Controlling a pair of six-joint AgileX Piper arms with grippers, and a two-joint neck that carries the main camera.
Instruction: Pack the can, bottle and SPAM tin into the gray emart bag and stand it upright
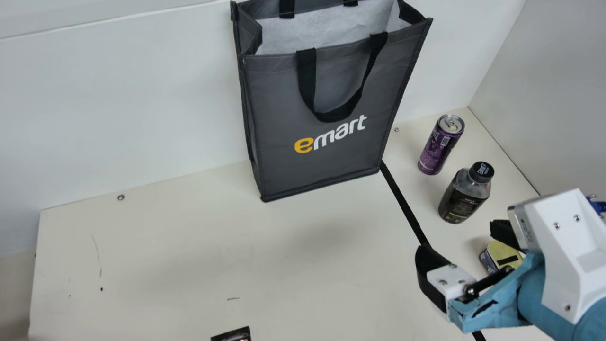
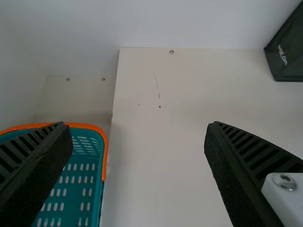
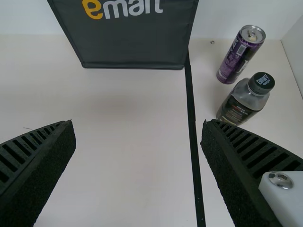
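Observation:
My right gripper [image 1: 461,237] is at the main view's lower right, open and holding nothing; its spread fingers also frame bare table in its wrist view, the gripper [image 3: 138,127] left of the bottle. The gray emart bag [image 1: 322,104] stands upright against the back wall, its top open. To its right stand the purple can [image 1: 438,147] and, nearer, the dark bottle [image 1: 464,194]. The SPAM tin [image 1: 502,255] is partly hidden behind the right gripper. In the left wrist view my left gripper [image 2: 138,125] is open, with nothing between its fingers.
A black tape line [image 1: 402,199] runs between the bag and the can and bottle. A teal basket with an orange rim [image 2: 104,151] is beside the table's edge in the left wrist view. A small dark object [image 1: 232,334] lies at the main view's bottom edge. Walls border the back and right.

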